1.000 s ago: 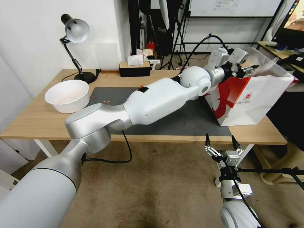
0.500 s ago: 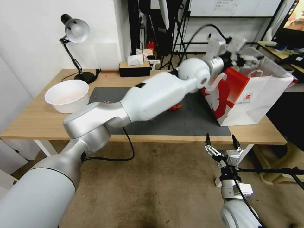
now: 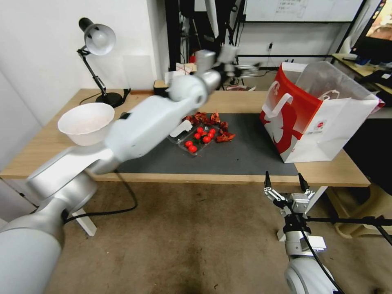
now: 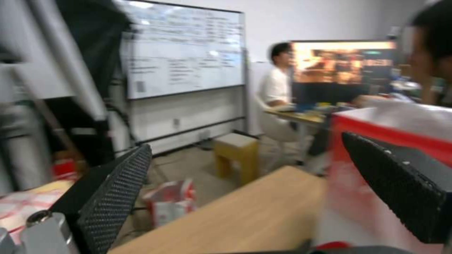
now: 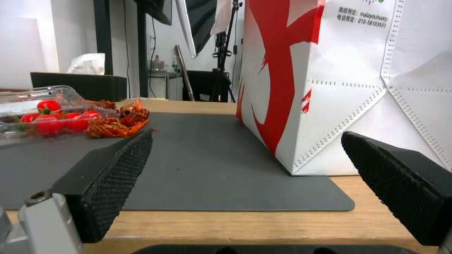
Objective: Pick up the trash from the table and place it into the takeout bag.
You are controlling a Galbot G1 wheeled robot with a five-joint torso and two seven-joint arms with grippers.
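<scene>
Fingers (image 4: 113,197) of the left gripper (image 3: 245,67) are spread and empty, up over the far edge of the table (image 3: 49,157); the right gripper (image 3: 284,182) hangs low off the near edge, released too. Takeout bag (image 3: 326,122) stands upright on the right end of the dark grey mat (image 3: 245,157), small print showing "010-" and blurred digits. On the mat lie a clear tray of cherry tomatoes (image 3: 198,139) and reddish scraps (image 3: 208,119); whiteboard (image 4: 183,53) behind.
</scene>
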